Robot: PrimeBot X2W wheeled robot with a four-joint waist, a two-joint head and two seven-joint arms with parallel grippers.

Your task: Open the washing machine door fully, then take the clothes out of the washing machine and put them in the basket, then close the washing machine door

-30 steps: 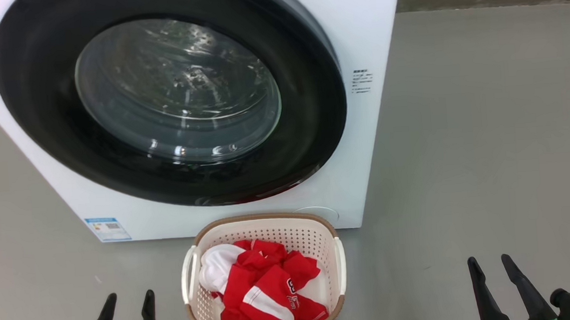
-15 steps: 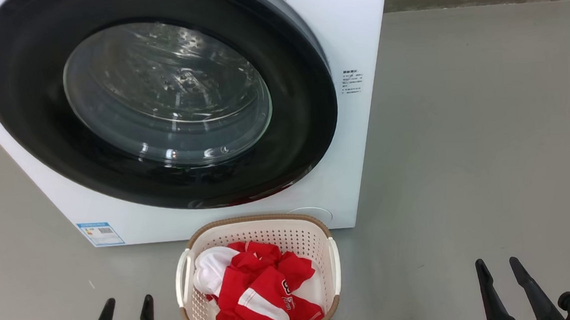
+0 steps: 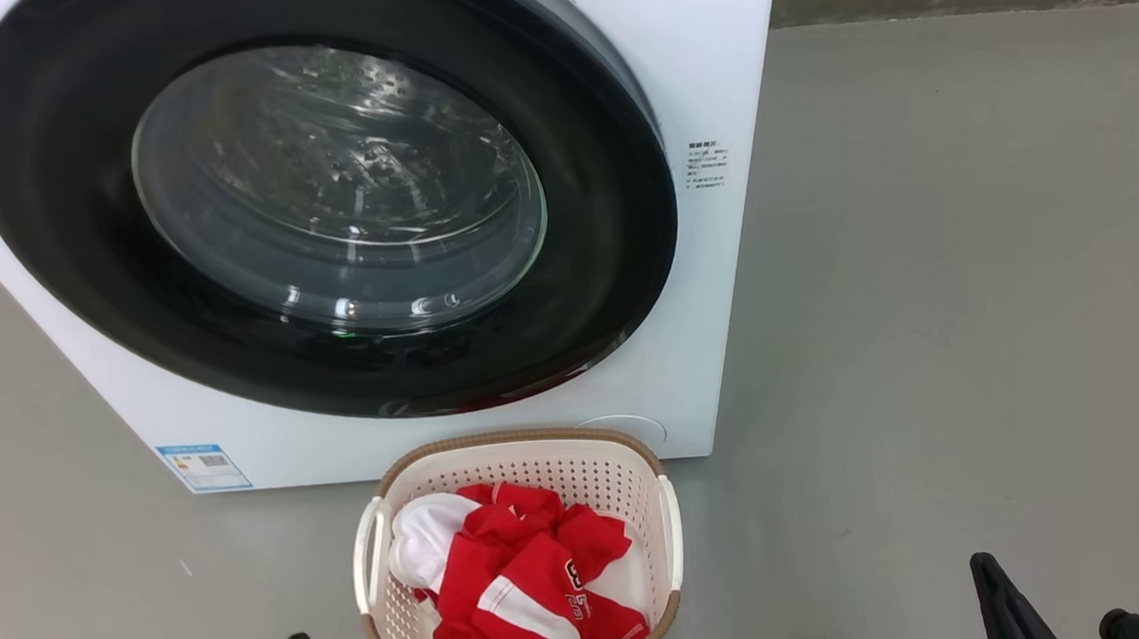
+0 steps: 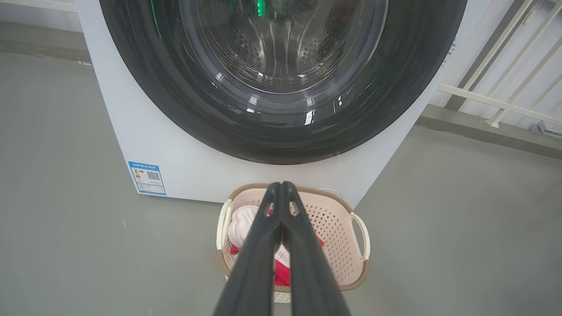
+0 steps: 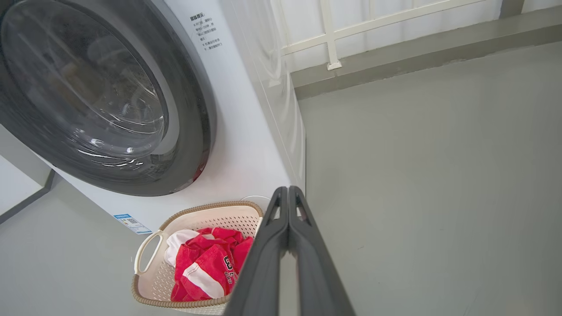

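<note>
Low on the left of the washer (image 3: 722, 68) front sits a blue label (image 3: 204, 466). The door (image 3: 52, 225) lies shut, flush against the washer. Just before it, on the grey floor (image 3: 978, 281), stands the basket (image 3: 518, 440) with the red-and-white clothes (image 3: 517, 574) heaped inside. A white railing (image 5: 329, 35) runs behind at right. The left gripper (image 4: 281, 186) hangs low, near the basket's left side, its fingers pressed together on nothing and pointing at the washer. The right gripper (image 5: 288, 189), likewise clenched and empty, hangs well apart to the basket's right.
</note>
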